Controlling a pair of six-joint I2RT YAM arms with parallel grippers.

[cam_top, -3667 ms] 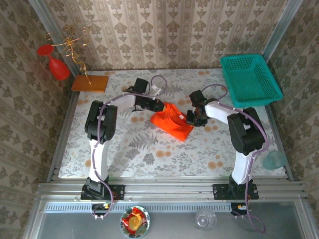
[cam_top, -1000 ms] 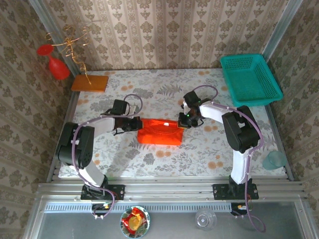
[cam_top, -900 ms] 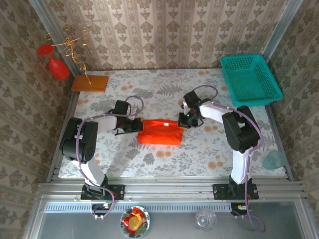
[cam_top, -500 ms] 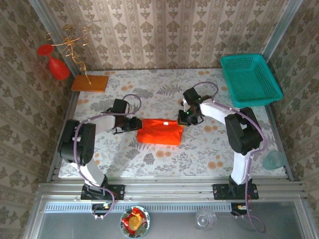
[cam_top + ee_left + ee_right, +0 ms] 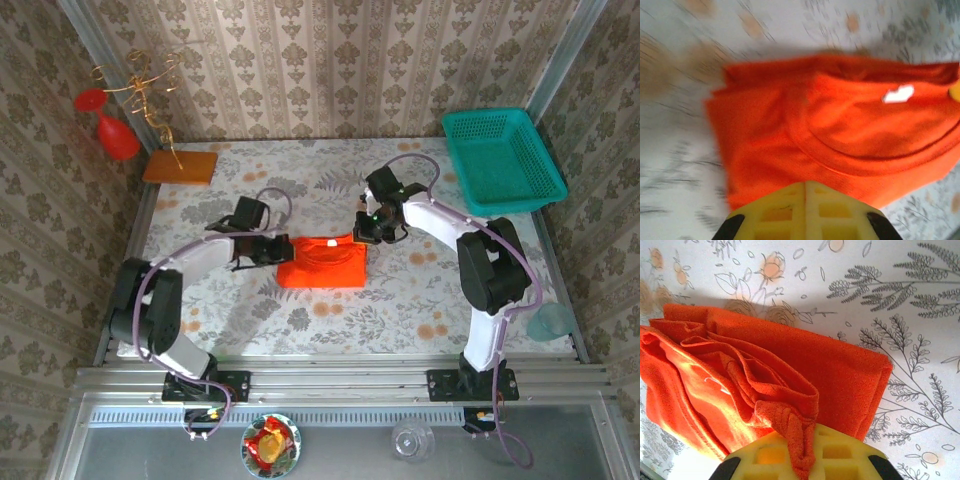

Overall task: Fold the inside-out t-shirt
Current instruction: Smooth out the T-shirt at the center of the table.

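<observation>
Fern-and-flower cloth covers the desk [image 5: 420, 300], and papered walls [image 5: 330, 60] close it in on three sides. About the middle of the desk lies the t-shirt [image 5: 322, 262], bright orange-red and gathered into a compact, roughly rectangular stack.

The left claw [image 5: 272, 251] is at the stack's left edge. Its wrist view shows yellow fingers pressed together just at the hem, though I cannot tell whether any cloth is caught between them. It is moving quickly above the table, not steadying that side. The neckline curve and a white tag [image 5: 897, 93] face up, which fits a garment turned inside out.

The right claw [image 5: 368, 233] is at the stack's far right corner, clamped on a bunched ridge of the cloth. Its wrist view shows a wrinkled fold drawn up between the fingers, while the layers beneath lie flat. That grip looks meant to drag or lay a last loose layer over. By that reading the fold is nearly finished, with the right side's wrinkles left to smooth.

Farther back, well apart from the work, a teal basket [image 5: 490, 113] sits at the far right corner. At the far left, an orange board [image 5: 180, 166] carries a wire stand [image 5: 150, 90], with a red ornament [image 5: 117, 137] hanging off it.
</observation>
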